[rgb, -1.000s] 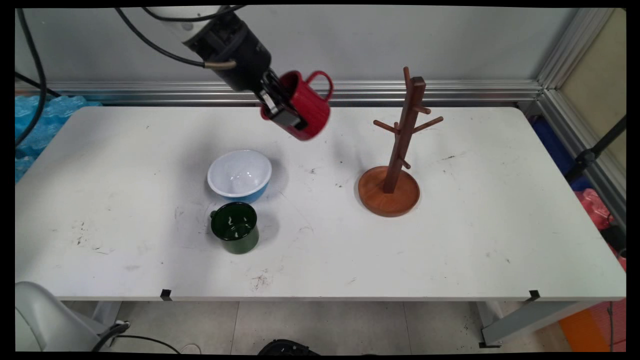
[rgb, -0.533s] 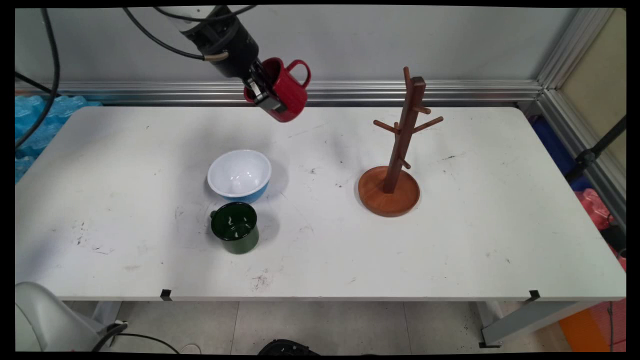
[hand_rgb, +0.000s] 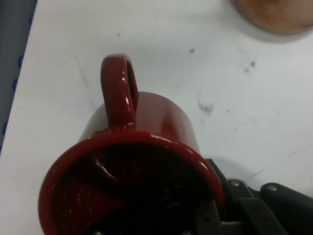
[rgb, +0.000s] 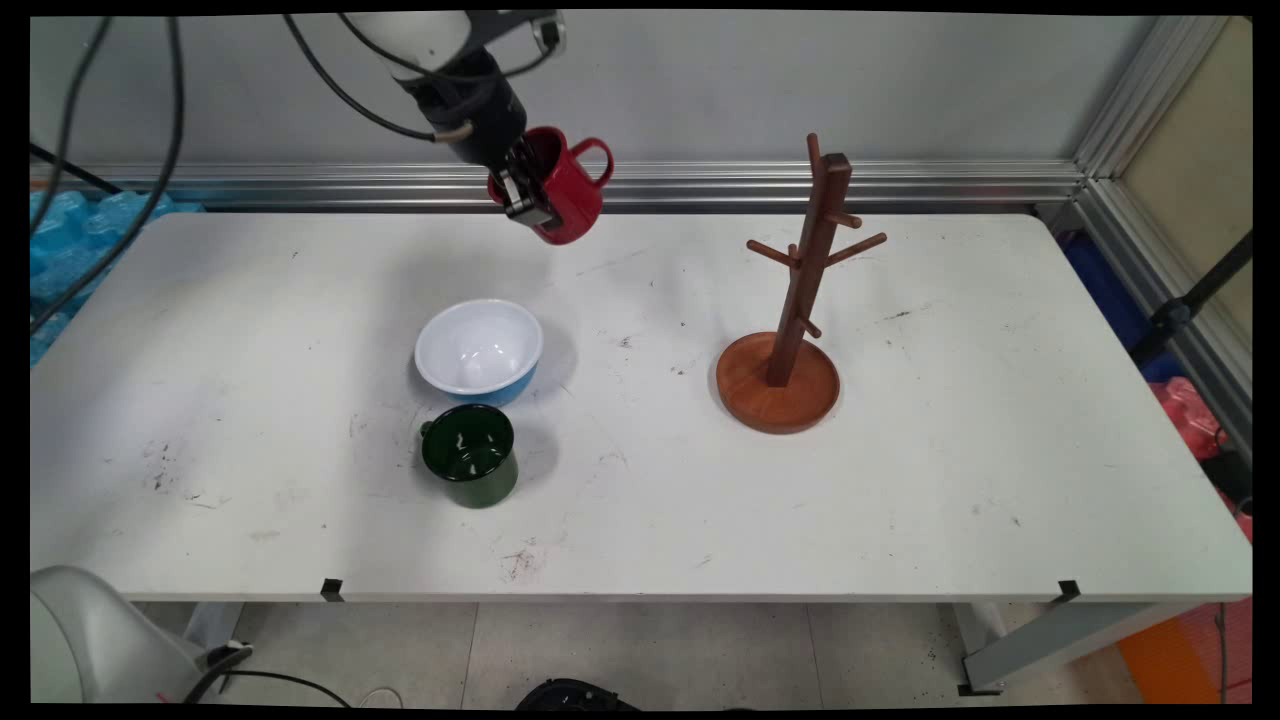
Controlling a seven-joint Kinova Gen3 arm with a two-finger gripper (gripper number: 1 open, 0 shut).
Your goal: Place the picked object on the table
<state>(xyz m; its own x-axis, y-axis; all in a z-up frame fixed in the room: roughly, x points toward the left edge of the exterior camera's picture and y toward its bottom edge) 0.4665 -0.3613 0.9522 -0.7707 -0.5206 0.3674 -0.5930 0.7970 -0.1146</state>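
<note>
My gripper (rgb: 530,195) is shut on the rim of a red mug (rgb: 562,190) and holds it in the air over the table's far edge, tilted, handle to the upper right. The hand view is filled by the red mug (hand_rgb: 132,171), its handle pointing up, with one finger inside the rim and one outside. A wooden mug tree (rgb: 800,290) with several pegs stands to the right on a round base, and part of that base (hand_rgb: 279,14) shows in the hand view's top right corner. A white bowl with a blue outside (rgb: 480,350) sits below the gripper on the table.
A dark green mug (rgb: 470,455) stands just in front of the bowl. The white table (rgb: 950,480) ends at an aluminium rail and wall behind. Black cables hang at the upper left.
The gripper has carried the red mug down and to the left, toward the wall, and has slowed over the last half second. The bowl, green mug and mug tree have not moved.
</note>
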